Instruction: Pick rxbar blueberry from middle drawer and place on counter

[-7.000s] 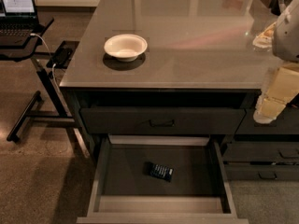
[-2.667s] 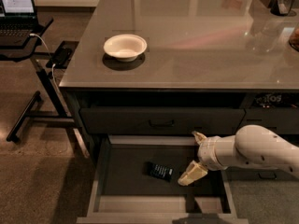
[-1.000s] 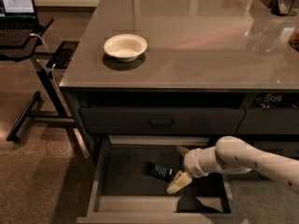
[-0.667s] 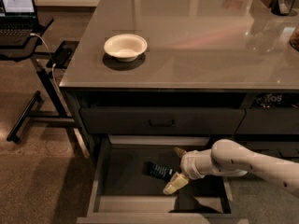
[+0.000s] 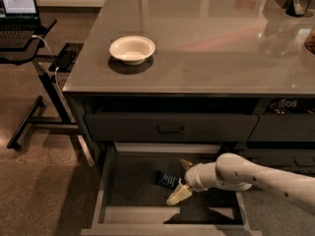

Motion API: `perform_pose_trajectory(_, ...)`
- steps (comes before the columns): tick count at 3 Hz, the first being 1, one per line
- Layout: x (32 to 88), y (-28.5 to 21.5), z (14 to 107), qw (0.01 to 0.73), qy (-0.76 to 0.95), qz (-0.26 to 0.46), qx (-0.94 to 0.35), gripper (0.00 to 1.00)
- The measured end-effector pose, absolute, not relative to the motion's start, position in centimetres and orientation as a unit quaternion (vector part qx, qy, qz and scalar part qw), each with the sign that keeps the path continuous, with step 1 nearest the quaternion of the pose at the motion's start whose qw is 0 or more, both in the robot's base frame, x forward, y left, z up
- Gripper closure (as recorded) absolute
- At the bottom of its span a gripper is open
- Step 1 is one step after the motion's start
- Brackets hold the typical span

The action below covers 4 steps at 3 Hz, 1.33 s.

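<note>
Dim, lit from above: pale glare on the glossy grey-brown counter. Deep shadow in the wide dark grey middle drawer, darkest under the cream two-finger gripper inside it.

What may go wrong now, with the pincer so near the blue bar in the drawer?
The open pincer sits at the rxbar blueberry, lying flat on the middle drawer floor; closing may push it aside instead of gripping. Lifting out, the arm may strike the upper drawer front or the counter edge above.
</note>
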<state>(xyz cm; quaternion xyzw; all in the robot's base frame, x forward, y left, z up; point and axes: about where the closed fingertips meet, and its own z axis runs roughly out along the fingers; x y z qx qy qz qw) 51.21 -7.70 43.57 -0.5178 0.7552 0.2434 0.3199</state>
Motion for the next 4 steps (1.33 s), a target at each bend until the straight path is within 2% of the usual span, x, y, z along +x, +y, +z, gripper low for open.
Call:
perform_pose_trajectory(2, 52.2, -7.1, 40.3, 0.324, 0.755, 0.252, -0.511, 0.0)
perform_pose_trajectory(3, 53.3, -7.2, 35.7, 0.308, 0.753, 0.255, -0.523, 0.0)
perform_pose_trajectory(4, 53.3, -7.2, 35.7, 0.308, 0.753, 0.255, -0.523, 0.0)
